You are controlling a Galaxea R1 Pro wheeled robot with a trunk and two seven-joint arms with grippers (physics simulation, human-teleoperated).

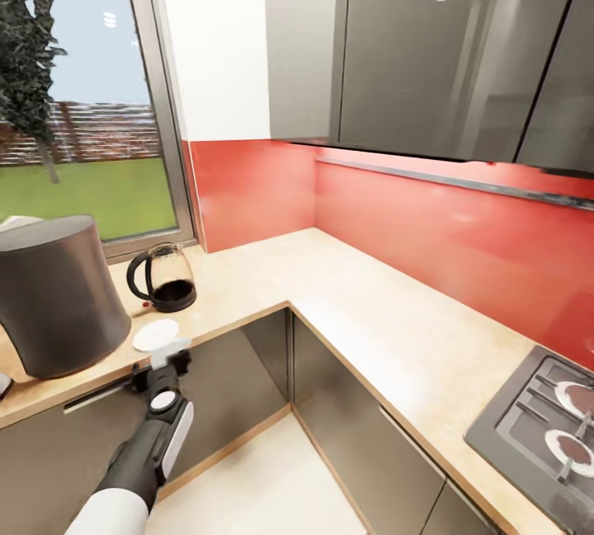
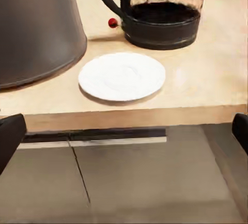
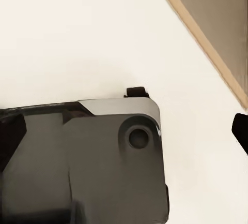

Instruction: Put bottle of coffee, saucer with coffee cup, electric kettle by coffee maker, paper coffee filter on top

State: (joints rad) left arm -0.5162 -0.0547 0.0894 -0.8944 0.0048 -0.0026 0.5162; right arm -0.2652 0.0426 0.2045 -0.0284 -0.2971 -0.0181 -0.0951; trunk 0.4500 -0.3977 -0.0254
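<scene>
Head view: at the far left of the frame we see the dark grey coffee maker [image 1: 56,304] standing on the beige countertop [image 1: 388,312]. Just right of it lies the white saucer [image 1: 155,335], near the counter's front edge, and behind the saucer stands the glass electric kettle [image 1: 165,275] with its black handle turned toward the coffee maker. Our left gripper [image 1: 171,351] hangs at the counter's edge in the lower left of the frame, right in front of the saucer.

In the left wrist view the saucer [image 2: 122,76] sits at the centre, bare, with the kettle [image 2: 161,12] at the upper right and the coffee maker [image 2: 39,27] at the upper left. Our left fingertips [image 2: 10,138] stand wide apart at the frame's two sides, holding nothing.

In the right wrist view the dark tips [image 3: 10,136] of our right gripper likewise sit spread at both edges, over the pale floor [image 3: 77,32] and the robot's grey base [image 3: 88,167].

At the far lower right of the head view lies a grey hob [image 1: 540,432].
</scene>
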